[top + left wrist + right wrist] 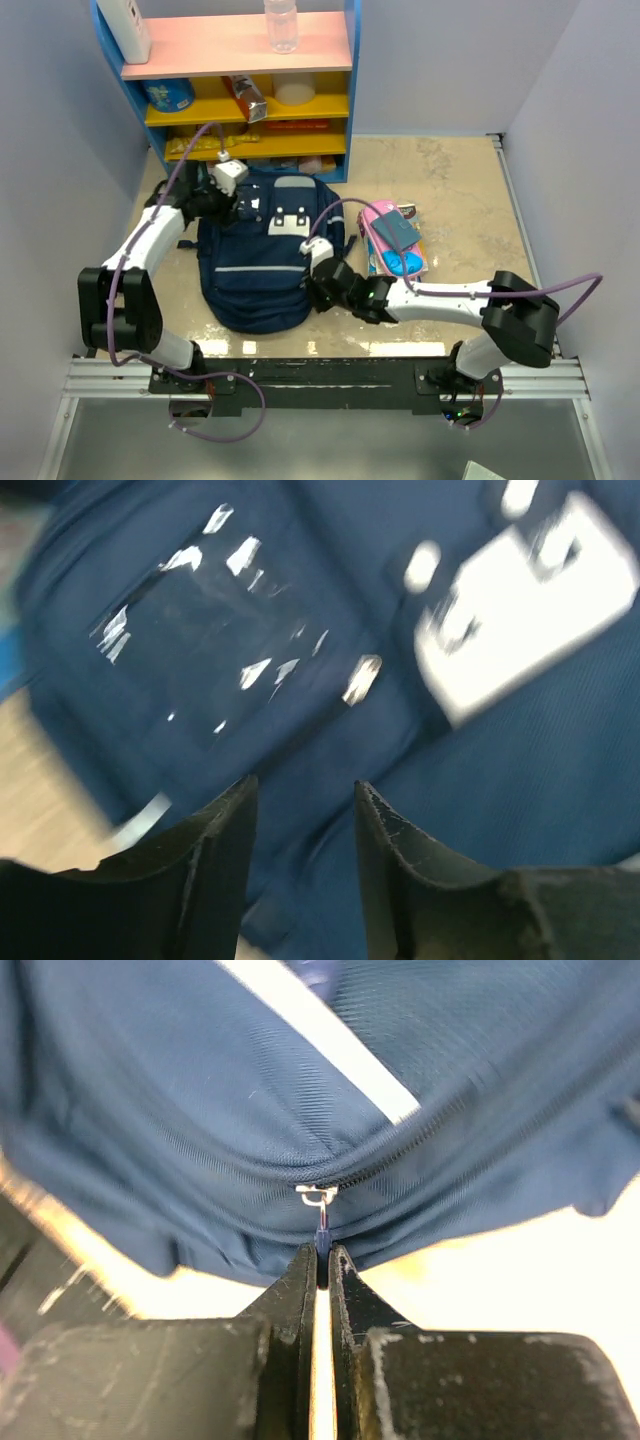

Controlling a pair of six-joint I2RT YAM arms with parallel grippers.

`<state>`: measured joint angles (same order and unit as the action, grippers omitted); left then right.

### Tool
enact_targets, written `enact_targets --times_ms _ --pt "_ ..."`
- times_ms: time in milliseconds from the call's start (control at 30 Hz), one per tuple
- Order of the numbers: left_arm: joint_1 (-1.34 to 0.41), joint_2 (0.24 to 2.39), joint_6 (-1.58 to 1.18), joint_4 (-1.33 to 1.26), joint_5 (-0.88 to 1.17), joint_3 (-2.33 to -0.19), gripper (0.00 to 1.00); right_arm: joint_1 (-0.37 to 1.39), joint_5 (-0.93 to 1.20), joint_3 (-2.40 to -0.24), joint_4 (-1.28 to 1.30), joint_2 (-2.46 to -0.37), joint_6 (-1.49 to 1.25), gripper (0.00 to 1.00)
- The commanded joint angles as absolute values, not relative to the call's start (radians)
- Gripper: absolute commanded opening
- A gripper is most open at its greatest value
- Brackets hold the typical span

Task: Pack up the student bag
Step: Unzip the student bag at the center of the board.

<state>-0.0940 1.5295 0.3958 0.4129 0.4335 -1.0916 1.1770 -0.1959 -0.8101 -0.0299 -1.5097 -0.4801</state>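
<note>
Our right gripper (322, 1256) pinches the small metal zipper pull (320, 1205) of the large navy blue fabric backpack (255, 290) lying on the beige table (460, 190), we think to open it, while our left gripper (300, 815) hovers over its top with fingers spread.

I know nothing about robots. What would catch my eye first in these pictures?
A big navy backpack lies flat between two white robot arms. The right arm's jaws pinch its small zip pull at the bag's right edge, while the left arm's jaws stand open over its top. A pink pencil case lies to the bag's right.
</note>
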Motion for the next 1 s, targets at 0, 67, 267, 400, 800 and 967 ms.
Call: enact_targets --times_ms 0,67,267,400,800,967 --pt "0.063 1.427 0.561 0.529 0.471 -1.106 0.49 1.082 -0.302 -0.836 0.040 -1.489 -0.506 0.00" --pt "0.141 1.404 0.642 0.573 0.495 -1.097 0.48 1.059 -0.305 -0.873 0.069 -1.522 -0.502 0.00" --pt "0.198 1.362 0.893 0.779 0.627 -1.003 0.45 1.020 -0.319 -0.966 0.116 -1.629 -0.482 0.00" --pt "0.135 1.361 0.960 0.784 0.623 -0.922 0.41 1.022 -0.328 -1.017 0.181 -1.625 -0.466 0.00" --pt "0.129 1.286 0.973 0.601 0.488 -0.703 0.31 1.022 -0.328 -1.120 0.354 -1.635 -0.457 0.00" --pt "0.153 1.256 0.953 0.578 0.504 -0.707 0.31 1.022 -0.330 -1.121 0.351 -1.640 -0.459 0.00"
